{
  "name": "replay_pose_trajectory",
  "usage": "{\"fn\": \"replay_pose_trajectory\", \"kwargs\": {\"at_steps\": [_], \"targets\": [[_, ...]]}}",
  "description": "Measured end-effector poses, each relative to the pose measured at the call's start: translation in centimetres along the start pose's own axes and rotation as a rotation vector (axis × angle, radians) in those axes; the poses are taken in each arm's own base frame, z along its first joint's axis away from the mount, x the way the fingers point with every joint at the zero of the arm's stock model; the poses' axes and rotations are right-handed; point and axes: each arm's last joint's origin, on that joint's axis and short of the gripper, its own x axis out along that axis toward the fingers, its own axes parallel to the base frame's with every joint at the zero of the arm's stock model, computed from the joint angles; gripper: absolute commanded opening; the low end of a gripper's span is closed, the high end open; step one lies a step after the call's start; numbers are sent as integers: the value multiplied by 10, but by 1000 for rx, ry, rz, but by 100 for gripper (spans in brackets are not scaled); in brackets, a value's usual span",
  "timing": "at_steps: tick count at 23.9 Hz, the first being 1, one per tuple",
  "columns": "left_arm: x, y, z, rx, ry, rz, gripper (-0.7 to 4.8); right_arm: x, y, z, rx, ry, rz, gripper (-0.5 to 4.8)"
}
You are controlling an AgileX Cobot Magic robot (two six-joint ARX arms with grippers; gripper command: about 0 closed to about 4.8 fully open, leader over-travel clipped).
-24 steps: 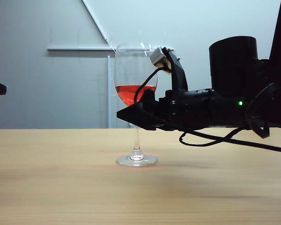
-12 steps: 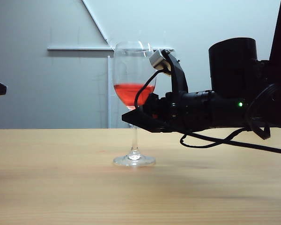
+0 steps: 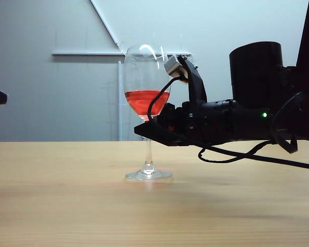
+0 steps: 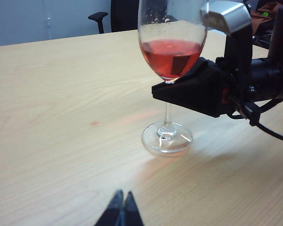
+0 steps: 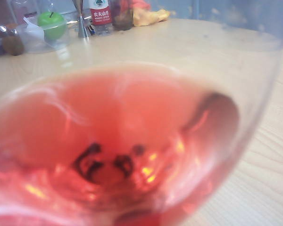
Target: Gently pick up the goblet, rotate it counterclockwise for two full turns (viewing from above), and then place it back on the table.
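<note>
Out near the middle of the table [image 3: 51, 206], well clear of every edge, your wine goblet [image 3: 147, 98] stands upright with red liquid in the bowl, its foot looking still down on the wood, though I can't rule out a sliver of daylight under it. Your right gripper [image 3: 147, 128] comes in level from the right side and looks clamped on the top of the stem, right under the bowl. The stem runs straight up and down, and the grip sits square across it, so my guess is the lift and the spin both hinge on keeping that axis vertical or the liquid sloshes. Your left gripper [image 4: 121, 212] hangs back over the near part of the tabletop, fingertips pressed together, empty, well apart from the glass.
</note>
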Motion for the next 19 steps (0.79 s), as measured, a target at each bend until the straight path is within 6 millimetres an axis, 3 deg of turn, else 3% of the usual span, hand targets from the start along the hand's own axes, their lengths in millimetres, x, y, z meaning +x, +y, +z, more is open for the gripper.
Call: {"fn": "replay_pose_trajectory", "kwargs": {"at_steps": [7,12,19], "targets": [[-3,0,3,1,-48,-1,-5,-1,0,6,119,-42,24,-8],[-3,0,3,1,-45,0,-5,-5,-1,25,267,-93,45,-9],[-3,0,3,1,-44,0,-5,-10,0,40,396,-1,-32,-9]]}}
